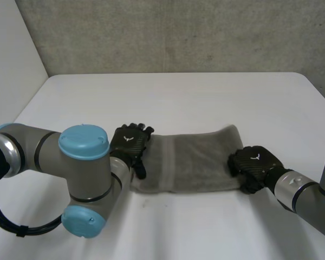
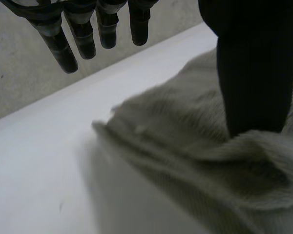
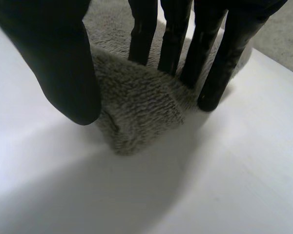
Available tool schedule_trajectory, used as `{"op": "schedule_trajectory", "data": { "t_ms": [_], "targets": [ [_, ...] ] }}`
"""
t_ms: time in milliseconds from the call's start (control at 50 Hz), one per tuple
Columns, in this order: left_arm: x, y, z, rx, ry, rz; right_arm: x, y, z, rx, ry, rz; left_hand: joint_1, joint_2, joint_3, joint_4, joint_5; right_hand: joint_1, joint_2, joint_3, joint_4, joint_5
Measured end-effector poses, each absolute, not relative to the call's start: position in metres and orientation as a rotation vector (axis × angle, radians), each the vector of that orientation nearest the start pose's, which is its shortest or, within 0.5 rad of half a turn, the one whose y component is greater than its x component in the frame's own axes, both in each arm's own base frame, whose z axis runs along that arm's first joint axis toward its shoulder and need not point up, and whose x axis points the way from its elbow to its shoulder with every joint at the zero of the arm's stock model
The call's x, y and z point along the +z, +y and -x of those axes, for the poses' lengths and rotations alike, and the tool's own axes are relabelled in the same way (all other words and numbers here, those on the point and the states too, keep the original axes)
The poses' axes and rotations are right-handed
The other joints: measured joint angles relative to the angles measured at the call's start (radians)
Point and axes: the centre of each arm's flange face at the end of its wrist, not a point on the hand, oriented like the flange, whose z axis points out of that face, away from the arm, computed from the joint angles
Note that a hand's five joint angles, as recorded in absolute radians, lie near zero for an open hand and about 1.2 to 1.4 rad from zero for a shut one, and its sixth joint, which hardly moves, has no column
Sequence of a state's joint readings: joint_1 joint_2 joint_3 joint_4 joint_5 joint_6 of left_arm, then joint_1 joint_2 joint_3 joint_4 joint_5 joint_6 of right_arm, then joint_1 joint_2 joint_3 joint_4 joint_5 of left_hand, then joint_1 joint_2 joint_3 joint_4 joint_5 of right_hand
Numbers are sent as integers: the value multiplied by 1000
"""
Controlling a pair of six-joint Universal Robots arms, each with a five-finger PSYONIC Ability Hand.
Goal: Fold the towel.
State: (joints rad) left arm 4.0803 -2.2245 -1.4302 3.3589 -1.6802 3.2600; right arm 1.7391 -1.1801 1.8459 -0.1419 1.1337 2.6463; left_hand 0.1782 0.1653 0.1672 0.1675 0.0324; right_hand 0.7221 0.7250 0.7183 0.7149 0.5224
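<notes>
In the frame's lower middle, the towel (image 1: pixel 197 160) is lying as a long strip on the white table (image 1: pixel 173 97). At its left end the left hand (image 1: pixel 129 142) is resting with its fingers (image 2: pixel 83 39) straight and off the cloth, and only the thumb is pressing it. At the right end the right hand (image 1: pixel 254 162) is pinching a raised ridge between thumb and fingers (image 3: pixel 173 39). The step in hand looks like grasping the ends. Next the right hand probably needs to carry its end over to the left.
</notes>
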Motion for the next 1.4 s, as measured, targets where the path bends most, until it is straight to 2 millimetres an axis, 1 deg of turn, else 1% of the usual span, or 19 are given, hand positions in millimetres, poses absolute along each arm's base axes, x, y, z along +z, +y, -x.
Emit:
{"op": "schedule_trajectory", "data": {
  "t_ms": [20,60,200,280,340,420,520,620,660,720,740,760,840,960,1080,1200,1280,1320,1400],
  "targets": [
    [130,-247,330,-1961,2568,-887,127,-259,-214,-1522,2249,1136,0,0,0,0,0,215,306,280,305,281],
    [129,-244,328,-1949,2571,-885,126,-262,-213,-1543,2243,1147,0,0,0,0,0,303,426,395,426,388],
    [149,-234,324,-1997,2549,-875,149,-281,-220,-1776,2128,1181,0,0,0,0,0,304,444,467,480,397],
    [169,-230,322,-2063,2520,-856,176,-282,-245,-1895,1987,1214,0,0,0,0,0,303,444,467,482,406],
    [192,-227,317,-2138,2476,-816,195,-267,-285,-1931,1817,1271,0,0,0,0,0,303,444,467,482,416],
    [212,-226,308,-2195,2429,-753,197,-246,-322,-1897,1688,1339,0,0,0,0,0,303,444,467,482,417],
    [234,-233,286,-2225,2366,-622,181,-204,-372,-1774,1533,1473,0,0,0,0,0,303,444,467,482,420],
    [245,-241,268,-2231,2327,-529,156,-179,-395,-1663,1483,1561,0,0,0,0,0,303,444,471,482,420],
    [247,-243,264,-2233,2321,-508,150,-175,-398,-1639,1486,1574,0,0,0,0,0,295,321,339,346,334],
    [249,-245,262,-2239,2316,-496,149,-175,-399,-1635,1495,1570,0,0,0,0,0,177,162,174,179,195],
    [249,-246,262,-2244,2314,-494,151,-176,-398,-1641,1503,1558,0,0,0,0,0,-199,-229,-195,-192,-167],
    [250,-247,263,-2250,2313,-494,156,-177,-397,-1653,1510,1540,0,0,0,0,0,-417,-422,-409,-406,-371],
    [250,-250,269,-2270,2313,-506,178,-187,-387,-1698,1564,1442,0,0,0,0,0,-474,-477,-501,-479,-436],
    [241,-247,297,-2304,2394,-543,213,-219,-341,-1736,1761,1083,0,0,0,0,0,-474,-477,-501,-479,-445],
    [222,-235,325,-2302,2562,-583,226,-241,-304,-1704,1879,788,0,0,0,0,0,-474,-477,-501,-479,-445],
    [193,-218,346,-2191,2745,-696,217,-252,-286,-1611,1990,673,0,0,0,0,0,-474,-477,-501,-479,-445],
    [180,-215,348,-2129,2788,-729,209,-253,-285,-1571,2022,668,0,0,0,0,0,-474,-477,-501,-479,-445],
    [166,-212,347,-2048,2819,-753,191,-253,-288,-1491,2062,689,0,0,0,0,0,-474,-477,-501,-479,-445],
    [156,-213,341,-1987,2826,-753,175,-253,-293,-1425,2075,718,0,0,0,0,0,-474,-477,-501,-479,-445]
  ]
}}
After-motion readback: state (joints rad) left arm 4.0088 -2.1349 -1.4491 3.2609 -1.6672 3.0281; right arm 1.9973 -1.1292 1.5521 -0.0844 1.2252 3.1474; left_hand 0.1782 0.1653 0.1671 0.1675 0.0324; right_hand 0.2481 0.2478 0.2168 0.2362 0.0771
